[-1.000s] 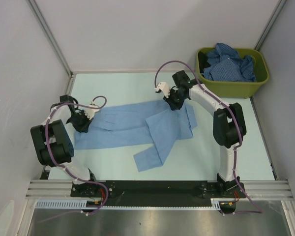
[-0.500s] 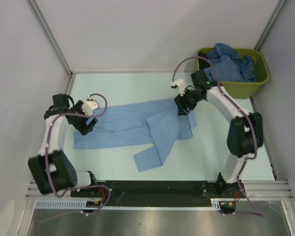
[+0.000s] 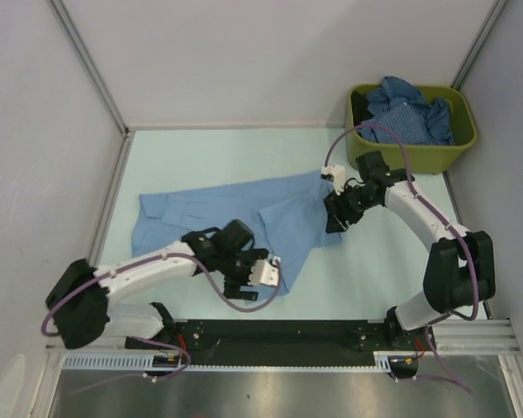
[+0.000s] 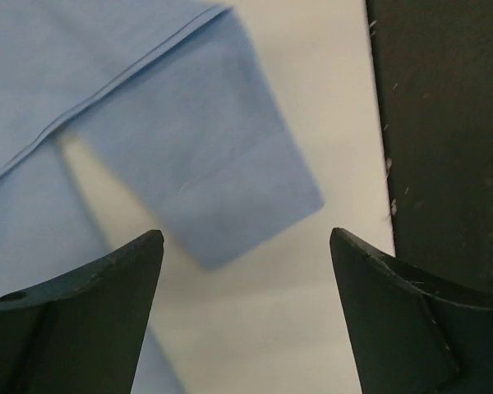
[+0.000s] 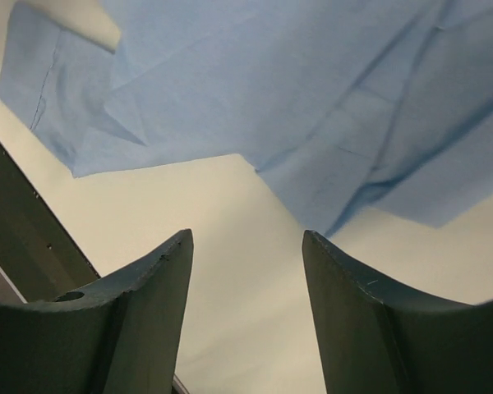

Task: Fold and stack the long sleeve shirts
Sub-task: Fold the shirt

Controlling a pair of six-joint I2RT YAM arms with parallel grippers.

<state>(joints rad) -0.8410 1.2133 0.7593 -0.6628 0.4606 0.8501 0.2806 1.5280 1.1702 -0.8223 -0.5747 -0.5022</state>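
Beside the table (image 3: 209,157), olive bin (image 3: 410,158) holds dark shirts (image 3: 405,117); left gripper (image 4: 245,246), right gripper (image 5: 246,242) agape.

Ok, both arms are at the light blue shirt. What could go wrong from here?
The open left fingers aim at the sleeve cuff close beside the black rail; a low grab might miss or strike the rail. The right fingers face overlapped folds of the shirt, so they may pinch extra layers.

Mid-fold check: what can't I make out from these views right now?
Number of shirts in the bin: top view, heaped, the wall hides lower ones.
Blue shirt's cuff: top view, left gripper partly covers it.
Its right edge: top view, partly under the right gripper.
Shirt's whole outline: wrist views, cut by frame edges.
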